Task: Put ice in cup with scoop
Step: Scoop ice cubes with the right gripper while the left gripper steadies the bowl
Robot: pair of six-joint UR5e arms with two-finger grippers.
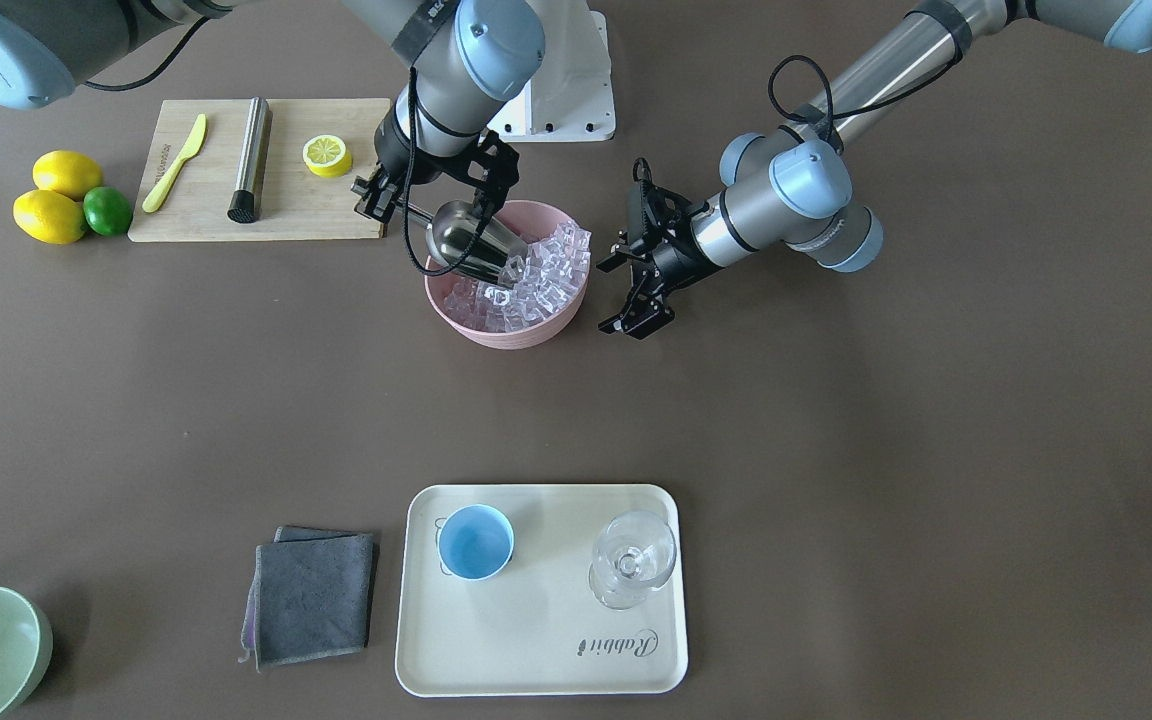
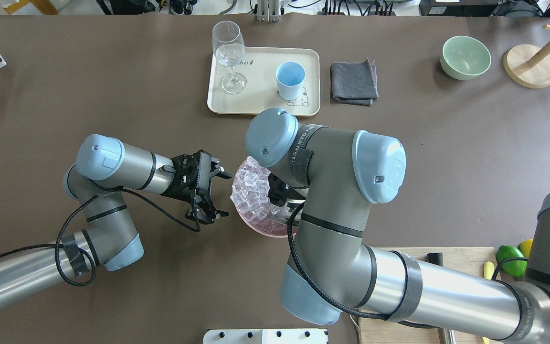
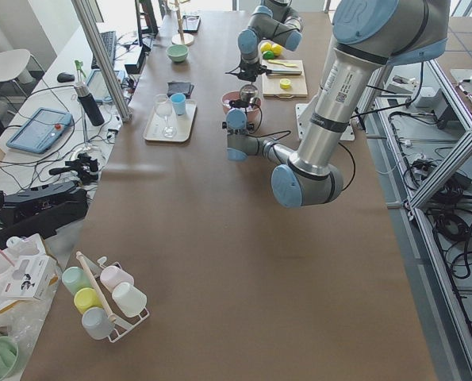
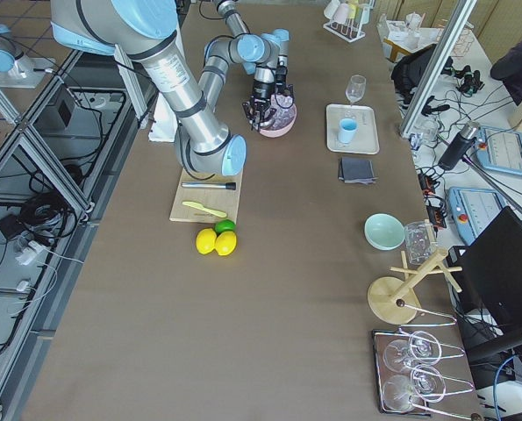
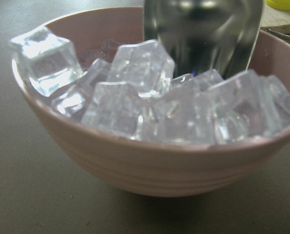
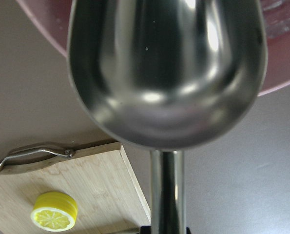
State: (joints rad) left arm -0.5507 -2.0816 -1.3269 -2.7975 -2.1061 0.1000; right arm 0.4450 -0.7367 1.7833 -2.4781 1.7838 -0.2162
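— Jaws, left to right on the overhead clock?

— Released and empty on the left gripper [image 2: 221, 195], just beside the ribbed pink round bowl [image 1: 511, 335] at its 9 o'clock. Clenched on the thin rod handle of the shiny stainless-steel scoop [image 1: 471, 240] on the right gripper [image 1: 388, 203], set in from about 4 o'clock, trough lip down among the clear glassy ice cubes [image 1: 546, 275]. Nothing visible inside the trough from the right wrist.

— And the small light-blue cup [image 1: 475, 541]?

— Well apart at the bowl's 12 o'clock, upright and empty on the cream rectangular tray [image 1: 536, 650].

— Likely trouble?

— Heaped above the rim, so probably cubes shoved over the edge onto the table if driven in too hard. Could also push the bowl toward the left gripper. Slippery load, narrow cup mouth: easy to shed cubes on the long carry or miss at the pour.

— Anything in the way?

— Clear stemmed wine glass [image 1: 633, 560] on the same tray, near the cup at its 9 o'clock; top-heavy by the look, easily knocked by a wide swing. Folded grey cloth [image 2: 353, 81] just beside the tray at 3 o'clock, pale-green bowl [image 2: 465, 58] further out. Bamboo cutting board [image 1: 316, 215] with a halved lemon [image 1: 327, 155] at the pink bowl's 5 o'clock, under the right arm's own path.
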